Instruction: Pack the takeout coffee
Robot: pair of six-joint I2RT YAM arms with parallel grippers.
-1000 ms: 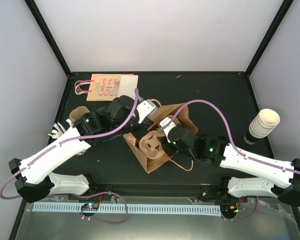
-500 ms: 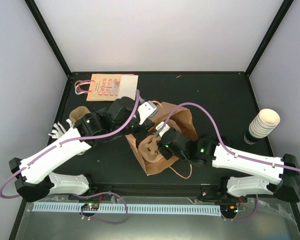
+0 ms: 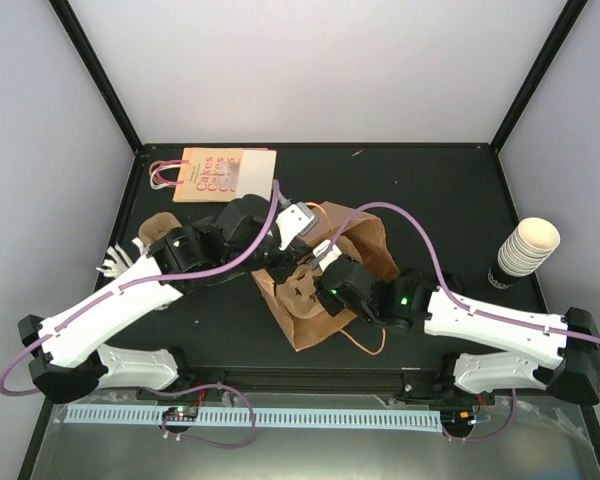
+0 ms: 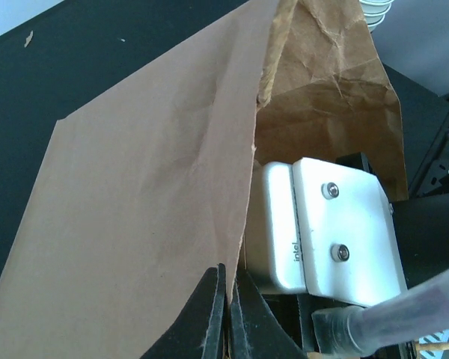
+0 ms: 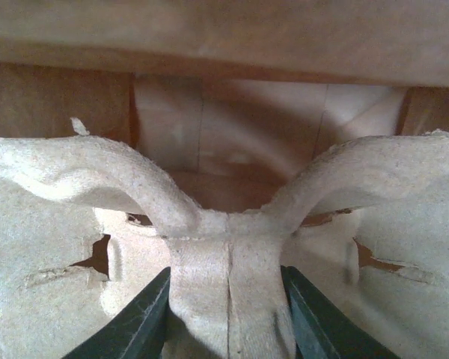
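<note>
And the right arm had pushed in! Compared with a second before, it had slid left across the tabletop (image 3: 430, 190), and the tray (image 3: 298, 287) it carried sat deeper in the mouth of the bag (image 3: 315, 322), which stood upright mid-table. Most of that travel came in the first half of the second. After that it barely crept.

The right claw (image 5: 226, 299) was pinching the tray's middle ridge, one dark finger either side of it. In its own wrist view the inside of the bag filled everything beyond the tray. Both wells in sight looked empty.

The left claw (image 4: 226, 314) hadn't budged. Its fingers were pressed together on the edge of the bag's side wall, holding the mouth open so the tray could go down in (a steady hand, that one). The bag had shifted a touch as the tray pressed in.

Now, the coffee. No lidded cup showed in any view: not in the tray, not in the bag's mouth, not on the open tabletop. The only cups in sight were the lidless stack (image 3: 528, 247) at the right edge, well apart from the action, so where the coffee stood I could not tell.

My read: the carrier was going in first, and the packing itself was not yet done. The paper could buckle if the tray caught on it.
</note>
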